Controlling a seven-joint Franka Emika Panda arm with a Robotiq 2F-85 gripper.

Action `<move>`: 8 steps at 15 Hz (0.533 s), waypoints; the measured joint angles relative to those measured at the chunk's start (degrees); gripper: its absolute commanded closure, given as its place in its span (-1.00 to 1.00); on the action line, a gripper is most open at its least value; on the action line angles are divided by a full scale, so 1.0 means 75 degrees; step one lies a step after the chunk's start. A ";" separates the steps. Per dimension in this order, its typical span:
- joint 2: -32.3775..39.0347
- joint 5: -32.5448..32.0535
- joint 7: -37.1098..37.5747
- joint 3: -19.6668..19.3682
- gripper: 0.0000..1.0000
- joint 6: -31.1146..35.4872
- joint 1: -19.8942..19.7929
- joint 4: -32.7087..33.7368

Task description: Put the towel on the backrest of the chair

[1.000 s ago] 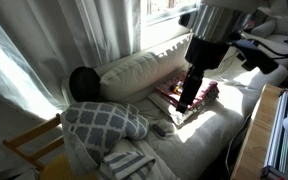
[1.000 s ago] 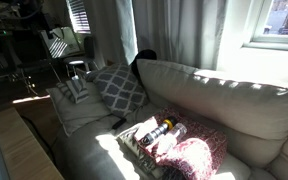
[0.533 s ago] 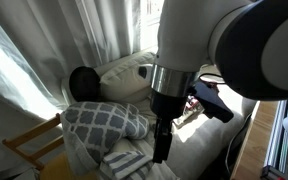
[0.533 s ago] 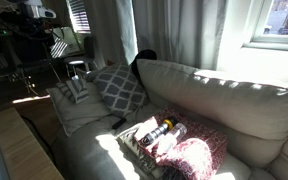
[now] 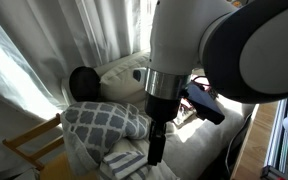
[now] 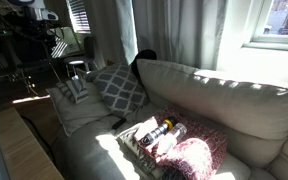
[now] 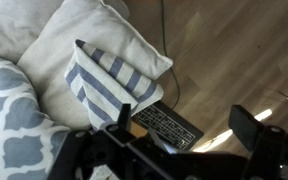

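I am reading this as the approach step: the towel is not grasped yet. The gripper (image 5: 155, 155) is hanging low in the middle of an exterior view, and in the wrist view its jaws are standing spread with nothing between them. The striped towel (image 7: 106, 85) is lying folded on a cream cushion (image 7: 69, 45), left of centre in that view, beside the grey patterned pillow (image 7: 9, 120). Next I am expecting to centre over a raised fold, descend and close, then carry it to the wooden chair (image 5: 32, 146) at lower left. The sofa (image 6: 219, 100) is looking soft and yielding, so the cloth may be hard to pinch alone. Sun is streaking across it; curtains (image 5: 44, 45) are hanging behind, and wooden floor (image 7: 234, 50) is showing beside.
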 measured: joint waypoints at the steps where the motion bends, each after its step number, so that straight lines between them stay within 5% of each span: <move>1: 0.0094 0.0158 -0.0179 0.0097 -1.00 0.0156 -0.0075 0.0007; 8: 0.1899 0.0726 -0.1846 0.0973 -1.00 0.2308 -0.0875 0.0095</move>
